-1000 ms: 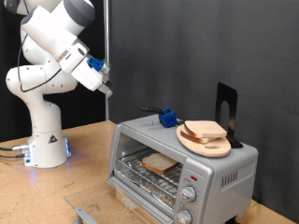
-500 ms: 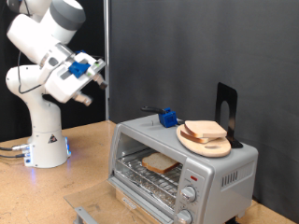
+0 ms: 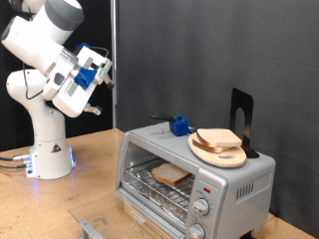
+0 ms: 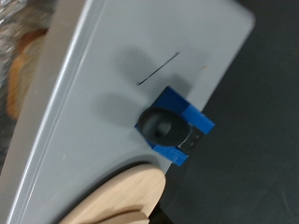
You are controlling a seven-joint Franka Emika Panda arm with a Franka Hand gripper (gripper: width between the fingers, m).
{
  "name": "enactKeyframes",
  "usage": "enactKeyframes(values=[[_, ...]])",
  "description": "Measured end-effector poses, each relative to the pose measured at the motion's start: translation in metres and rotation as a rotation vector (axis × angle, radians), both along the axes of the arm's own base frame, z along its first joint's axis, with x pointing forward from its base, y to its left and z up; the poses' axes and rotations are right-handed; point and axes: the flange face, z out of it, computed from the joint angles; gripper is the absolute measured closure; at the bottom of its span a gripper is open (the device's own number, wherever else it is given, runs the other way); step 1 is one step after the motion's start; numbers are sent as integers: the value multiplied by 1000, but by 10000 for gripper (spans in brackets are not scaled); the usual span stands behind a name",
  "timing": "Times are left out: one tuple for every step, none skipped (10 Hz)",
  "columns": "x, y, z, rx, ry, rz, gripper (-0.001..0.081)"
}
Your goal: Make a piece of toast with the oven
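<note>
Silver oven sits well below your gripper — raised, holding nothing, jaws fully open — with the piece of toast on its rack inside.

A round wooden plate is seen at the exterior view's right, and a second slice of bread is laid on it. A small blue holder with a dark round piece inside it is set to the plate's left; in the wrist view it is shown just beside the plate's curved edge. A thin dark wire is seen near the holder. A black stand is placed upright behind the plate. A wooden table is spread beneath, and a black curtain is hung behind.
</note>
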Motion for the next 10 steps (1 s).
enactKeyframes(values=[[-3, -6, -4, 30, 44, -15, -2], [-9, -14, -9, 40, 89, -14, -2], [-18, -22, -13, 37, 128, 12, -2], [-24, -28, -15, 42, 150, 28, -2], [-23, -27, -14, 42, 144, 22, -2], [-23, -27, -15, 52, 165, 11, -2], [-23, -28, -16, 74, 195, -23, -2], [-21, -33, -17, 102, 211, -79, -2], [-21, -41, -22, 119, 227, -123, -2], [-22, -51, -28, 137, 241, -154, -2]])
